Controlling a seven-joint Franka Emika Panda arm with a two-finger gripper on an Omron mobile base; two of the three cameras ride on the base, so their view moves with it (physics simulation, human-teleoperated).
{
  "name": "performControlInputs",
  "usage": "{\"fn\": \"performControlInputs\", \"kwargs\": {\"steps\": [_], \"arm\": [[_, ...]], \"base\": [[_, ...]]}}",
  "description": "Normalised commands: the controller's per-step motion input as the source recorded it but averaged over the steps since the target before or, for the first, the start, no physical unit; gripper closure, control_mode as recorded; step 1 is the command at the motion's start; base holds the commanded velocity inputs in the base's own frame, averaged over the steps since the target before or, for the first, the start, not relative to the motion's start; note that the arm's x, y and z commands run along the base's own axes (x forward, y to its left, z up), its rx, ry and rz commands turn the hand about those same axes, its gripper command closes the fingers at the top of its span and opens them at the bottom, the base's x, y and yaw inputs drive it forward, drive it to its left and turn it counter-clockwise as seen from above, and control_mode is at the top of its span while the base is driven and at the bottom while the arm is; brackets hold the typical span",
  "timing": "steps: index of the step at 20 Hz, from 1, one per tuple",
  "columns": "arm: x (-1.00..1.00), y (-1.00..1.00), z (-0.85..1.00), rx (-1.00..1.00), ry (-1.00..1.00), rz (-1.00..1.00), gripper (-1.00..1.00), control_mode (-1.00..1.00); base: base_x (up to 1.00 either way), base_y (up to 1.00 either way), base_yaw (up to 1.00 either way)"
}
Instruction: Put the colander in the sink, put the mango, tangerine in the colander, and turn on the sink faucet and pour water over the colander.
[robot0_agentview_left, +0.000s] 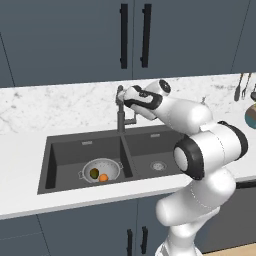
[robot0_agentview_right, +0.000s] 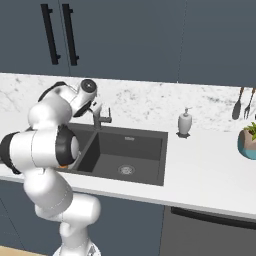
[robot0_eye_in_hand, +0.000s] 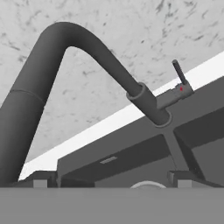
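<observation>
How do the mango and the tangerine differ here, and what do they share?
The mango is dark green with a yellowish tinge; the tangerine is bright orange. The mango looks oval, the tangerine round. The mango lies farther from the sink's front edge than the tangerine. Both sit side by side inside the colander, similar in size.

Carried everything: a white stone-look counter (robot0_agentview_left: 20, 150) under a marbled backsplash, with a dark grey rectangular double-basin sink (robot0_agentview_left: 60, 150) set into it. Held in the left basin (seen from the left base camera): a small round silvery perforated colander (robot0_agentview_left: 101, 170). Stood behind the basins: a tall black gooseneck faucet (robot0_agentview_left: 120, 112). Rested further right: a white soap dispenser (robot0_agentview_right: 185, 122) and a teal plant pot (robot0_agentview_right: 247, 145).
</observation>
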Motion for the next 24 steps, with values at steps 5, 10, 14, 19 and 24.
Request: {"fn": "performControlInputs", "kwargs": {"steps": [5,10,14,19,24], "arm": [[0.44,0.14,-0.01,0.0,0.0,0.0,-1.0,-1.0],[0.5,0.12,-0.01,0.0,0.0,0.0,-1.0,-1.0],[0.4,0.12,-0.14,0.0,0.0,0.0,-1.0,-1.0],[0.25,0.19,-0.23,0.0,0.0,0.0,-1.0,-1.0],[0.08,0.08,-0.09,0.0,0.0,0.0,-1.0,-1.0]], "base": [[0.0,0.0,0.0],[0.0,0.0,0.0],[0.0,0.0,0.0],[0.0,0.0,0.0],[0.0,0.0,0.0]]}}
